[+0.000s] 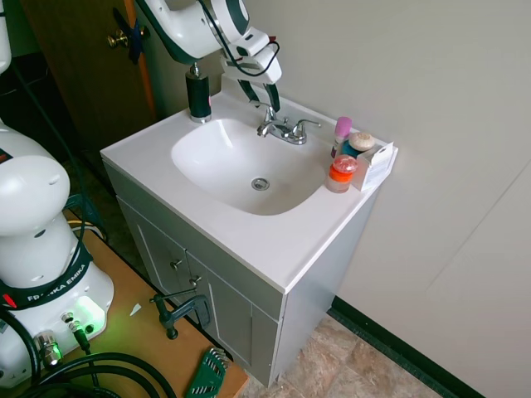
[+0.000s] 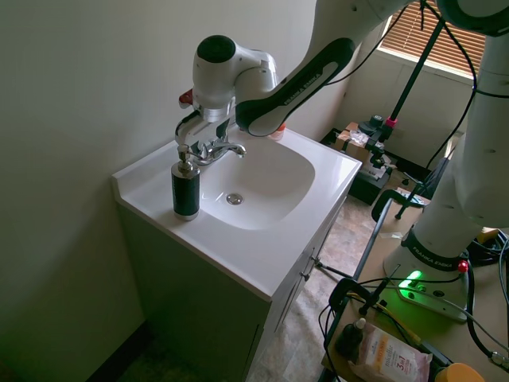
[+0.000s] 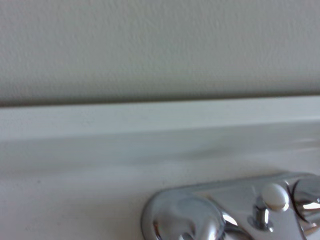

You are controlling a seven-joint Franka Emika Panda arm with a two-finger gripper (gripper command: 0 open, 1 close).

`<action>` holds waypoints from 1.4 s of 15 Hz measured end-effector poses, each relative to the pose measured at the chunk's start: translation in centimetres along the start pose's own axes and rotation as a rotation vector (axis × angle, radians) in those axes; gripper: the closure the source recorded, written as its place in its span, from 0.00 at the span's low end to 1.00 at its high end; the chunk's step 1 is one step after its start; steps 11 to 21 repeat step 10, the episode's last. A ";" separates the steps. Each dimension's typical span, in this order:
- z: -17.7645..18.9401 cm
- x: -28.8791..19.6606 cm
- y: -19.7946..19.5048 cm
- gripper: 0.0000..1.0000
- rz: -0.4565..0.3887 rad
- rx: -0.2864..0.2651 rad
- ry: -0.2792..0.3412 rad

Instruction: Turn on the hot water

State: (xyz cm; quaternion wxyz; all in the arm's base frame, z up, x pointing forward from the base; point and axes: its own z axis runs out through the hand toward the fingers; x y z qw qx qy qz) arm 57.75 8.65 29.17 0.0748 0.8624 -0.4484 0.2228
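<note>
White basin (image 1: pixel 207 153) in the vanity top, then, at its back edge by the wall, the chrome faucet (image 1: pixel 280 129), whose slim, rigid, slippery left-hand lever (image 1: pixel 267 124) is best pushed near its tip, with the tool (image 1: pixel 265 101) directly above, its opening indiscernible.

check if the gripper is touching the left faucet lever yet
Cannot tell. In the first exterior view the gripper sits right over the left lever, hiding any contact or gap; the second exterior view is no clearer.
</note>
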 end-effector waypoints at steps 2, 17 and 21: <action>-0.4 -0.4 2.4 0.00 0.005 -0.005 -0.013; -3.8 -3.3 14.1 0.00 0.003 -0.003 -0.177; -3.8 -3.3 14.1 0.00 0.003 -0.003 -0.177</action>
